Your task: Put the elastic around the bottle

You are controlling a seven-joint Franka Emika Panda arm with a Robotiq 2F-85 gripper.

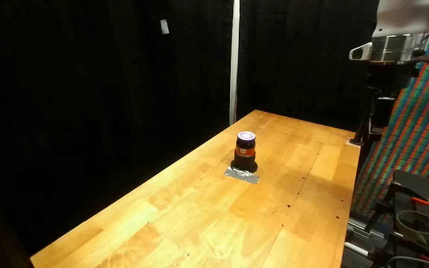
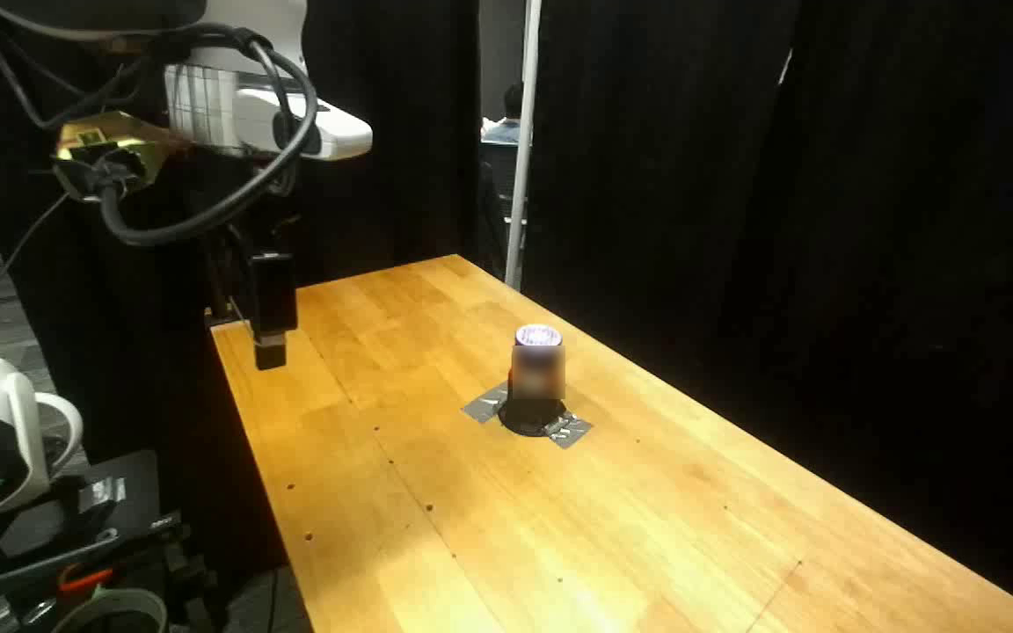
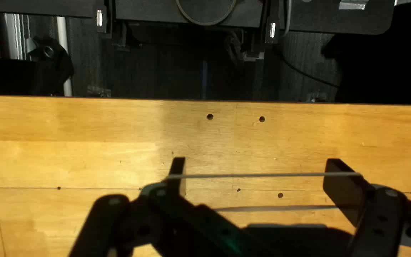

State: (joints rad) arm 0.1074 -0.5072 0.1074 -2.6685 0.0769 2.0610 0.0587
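The arm (image 1: pixel 410 18) is smooth and white, marked by 1 small dark dot (image 1: pixel 380 29), with a shiny silver collar (image 1: pixel 395 46) and a rounded white lug (image 1: pixel 360 52). A thick dark grey cable (image 2: pixel 174 234) loops beside a gold-coloured housing (image 2: pixel 139 142). The jaws are black, with blocky pads (image 3: pixel 338 191) and rounded knuckles (image 3: pixel 389 201).

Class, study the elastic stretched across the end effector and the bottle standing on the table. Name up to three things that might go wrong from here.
1. The elastic, stretched taut across the open end effector, might slip off or snap on the way.
2. If lowered off-center, a strand could snag on the cap of the bottle.
3. A hard bump might loosen the tape at the dark base.
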